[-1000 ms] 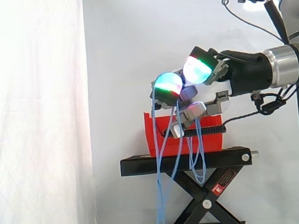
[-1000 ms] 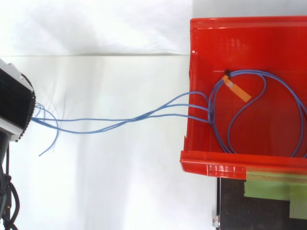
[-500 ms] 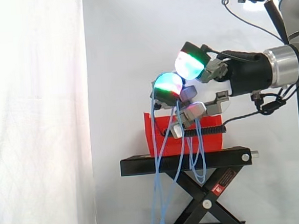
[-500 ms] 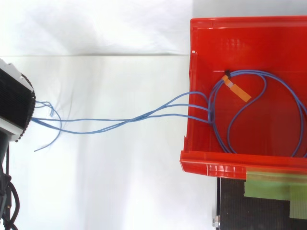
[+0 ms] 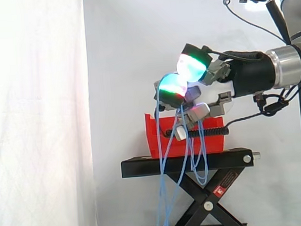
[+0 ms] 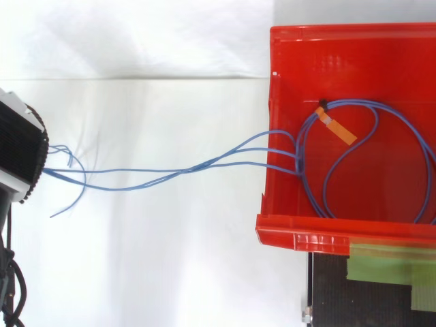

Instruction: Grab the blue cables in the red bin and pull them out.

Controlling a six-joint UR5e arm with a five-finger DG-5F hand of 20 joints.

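Observation:
In the side view my hand [image 5: 217,72] hovers above the left end of the red bin [image 5: 157,138], its fingers curled round a bunch of thin blue cables [image 5: 165,169]. The strands hang from the fingers past the bin's front, down towards the floor. From above, a loop of the cables [image 6: 371,146] with an orange tag [image 6: 338,129] lies in the red bin [image 6: 300,225]. Three strands cross the bin's left wall and run left to the robot's black housing [image 6: 17,153]. A loose end curls there.
The bin sits on a black scissor stand [image 5: 185,164] in front of a white curtain [image 5: 37,121]. Green tape [image 6: 388,262] is stuck on the stand below the bin's near rim.
The upper glowing fingertip has lifted and shifted a little left. The hanging strands have swung slightly, and the loose cable end seen from above has moved. The loop in the bin has not moved.

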